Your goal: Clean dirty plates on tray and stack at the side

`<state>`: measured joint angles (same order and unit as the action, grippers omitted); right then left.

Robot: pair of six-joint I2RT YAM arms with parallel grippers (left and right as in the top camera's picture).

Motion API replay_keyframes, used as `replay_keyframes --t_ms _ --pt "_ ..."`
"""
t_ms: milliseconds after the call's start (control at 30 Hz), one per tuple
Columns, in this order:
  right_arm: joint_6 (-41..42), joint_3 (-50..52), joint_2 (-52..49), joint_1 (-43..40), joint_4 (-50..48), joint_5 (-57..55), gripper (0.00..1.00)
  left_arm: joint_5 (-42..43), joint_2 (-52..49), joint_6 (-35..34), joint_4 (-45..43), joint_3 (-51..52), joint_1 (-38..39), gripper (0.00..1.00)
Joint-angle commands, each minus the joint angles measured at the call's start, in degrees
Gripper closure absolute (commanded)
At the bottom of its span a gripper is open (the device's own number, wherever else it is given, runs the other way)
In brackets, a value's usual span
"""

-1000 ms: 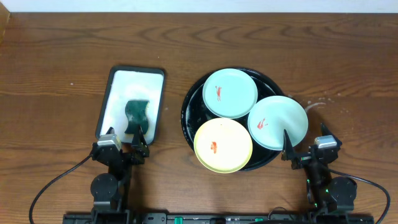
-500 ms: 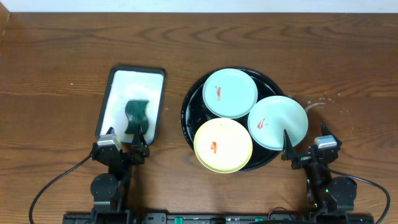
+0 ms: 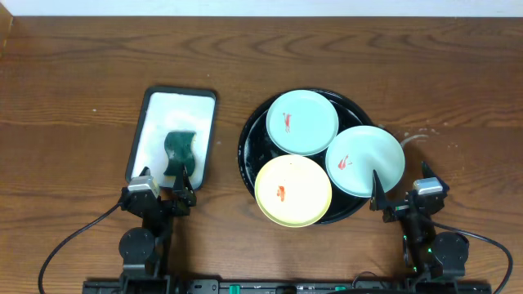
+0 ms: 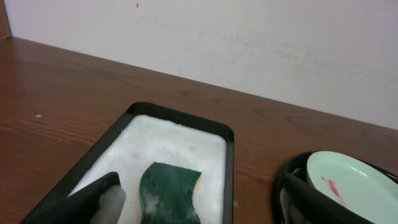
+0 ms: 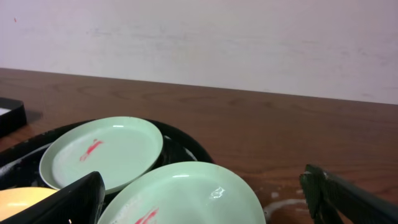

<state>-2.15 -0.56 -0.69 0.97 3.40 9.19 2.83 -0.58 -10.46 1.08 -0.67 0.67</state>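
I hold my left pincer point(image 3: 163, 184) well above the table at the lower left of the overhead frame, fingers spread wide. It faces the near end of the rectangular black-rimmed tray point(image 3: 176, 106). That tray holds white suds, and the dark green sponge point(image 3: 180, 147) lies in them just ahead of my fingertips. I judge it sits there to soak and to be the first thing I take.

My right pincer point(image 3: 400, 193) waits at the lower right, also spread and holding nothing, just short of the round black tray point(image 3: 248, 143). The three dirty plates crowd that tray. One mint-green plate point(image 3: 302, 121) is at its upper part, a second mint-green plate point(image 3: 364, 160) is at its right, and the pale yellow plate point(image 3: 293, 190) is nearest the bottom of the frame. Each has a small red smear near its centre. They press edge to edge because the tray barely takes three. I cannot tell which rim rides on which. The right-hand plate reaches out to the tray's rim, close to my right fingers, so I judge it the easiest to steady or lift.

Bare brown worktop point(image 3: 82, 65) lies all around, so there is room beside the tray for the stack. Nothing has been washed yet.
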Motion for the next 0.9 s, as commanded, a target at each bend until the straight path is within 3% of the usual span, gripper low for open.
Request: replay_keyframes --t_ms 0,133,233,333,433,700,867 --pt "-0.5 0.2 0.2 0.9 0.0 -0.5 0.01 0.1 0.3 0.4 2.6 0.4 0.2 0.19" --pt "1.3 0.2 0.2 1.0 -2.2 1.9 0.01 4.7 0.3 0.3 1.2 0.4 0.2 0.19" --pt "1.7 -0.2 0.2 1.0 -3.8 5.9 0.01 8.6 0.3 0.3 -5.3 0.4 0.2 0.19" --pt "3.8 -3.5 0.0 1.0 -0.3 5.9 0.01 8.3 0.3 0.3 -12.0 -0.5 0.2 0.19" --pt "3.8 -10.0 -2.2 1.0 4.8 5.8 0.01 8.1 -0.8 0.3 -12.2 -4.1 0.2 0.19" --pt "3.6 -37.5 -24.4 1.0 19.5 5.9 0.01 8.1 -19.2 0.3 1.8 -27.3 0.2 0.19" --pt "3.7 -58.3 -43.5 1.0 34.9 8.3 0.01 8.4 -36.7 0.3 20.1 -49.9 0.2 0.18"
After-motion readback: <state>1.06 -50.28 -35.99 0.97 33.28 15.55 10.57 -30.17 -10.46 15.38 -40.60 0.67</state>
